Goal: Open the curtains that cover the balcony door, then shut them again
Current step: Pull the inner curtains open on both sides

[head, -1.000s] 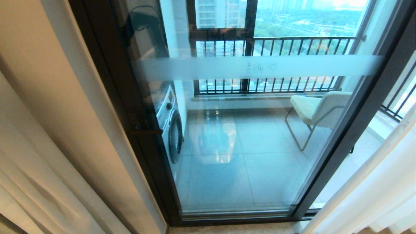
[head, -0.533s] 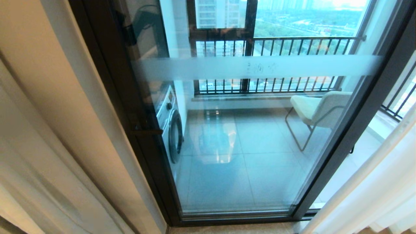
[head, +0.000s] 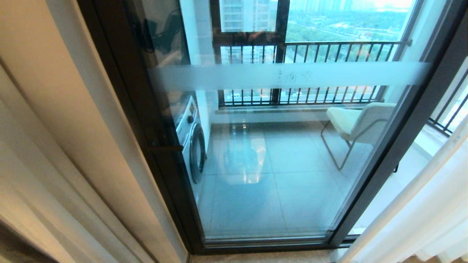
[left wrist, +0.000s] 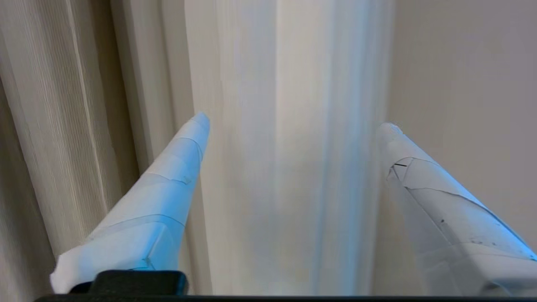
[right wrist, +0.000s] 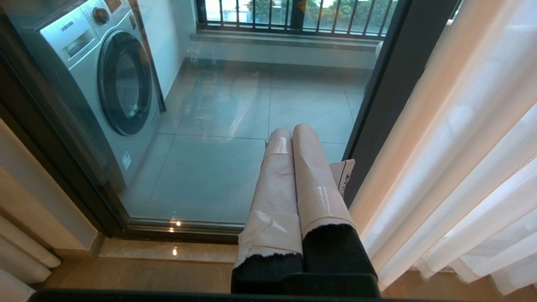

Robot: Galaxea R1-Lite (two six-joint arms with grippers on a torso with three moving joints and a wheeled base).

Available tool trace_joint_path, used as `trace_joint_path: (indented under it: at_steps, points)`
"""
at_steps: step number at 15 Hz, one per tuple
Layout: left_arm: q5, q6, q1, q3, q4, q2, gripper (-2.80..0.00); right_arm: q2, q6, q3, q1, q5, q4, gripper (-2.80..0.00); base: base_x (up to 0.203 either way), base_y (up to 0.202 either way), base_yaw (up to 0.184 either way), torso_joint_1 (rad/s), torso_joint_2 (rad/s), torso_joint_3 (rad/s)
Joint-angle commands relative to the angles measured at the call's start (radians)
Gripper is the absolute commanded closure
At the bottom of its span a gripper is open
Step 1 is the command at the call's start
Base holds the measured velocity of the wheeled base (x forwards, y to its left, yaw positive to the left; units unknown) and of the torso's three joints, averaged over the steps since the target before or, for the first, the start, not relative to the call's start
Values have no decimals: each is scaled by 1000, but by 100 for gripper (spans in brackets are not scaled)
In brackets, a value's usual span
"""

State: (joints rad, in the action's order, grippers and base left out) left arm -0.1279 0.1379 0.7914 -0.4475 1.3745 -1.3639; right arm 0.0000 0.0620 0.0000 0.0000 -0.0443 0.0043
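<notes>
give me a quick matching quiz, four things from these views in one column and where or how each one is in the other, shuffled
Things:
1. left end effector
2. right end effector
3. washing machine
4. chair

States or places:
A. behind the glass of the balcony door, on its left side
B. fingers pressed together, holding nothing
C. fingers spread wide in front of a curtain fold
D. out on the balcony, to the right, near the railing

Pairs: 1-C, 2-B, 3-A, 4-D
</notes>
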Motion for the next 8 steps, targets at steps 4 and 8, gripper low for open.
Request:
trace_joint_path:
  at_steps: [4,8]
  points:
    - [2,-2,-46,143,5,134,-280,0,1,0,0,0,0,0,0,0,0,0,0,0]
    - [2,-7,-95,260,5,218,0,0,2,0,0,0,0,0,0,0,0,0,0,0]
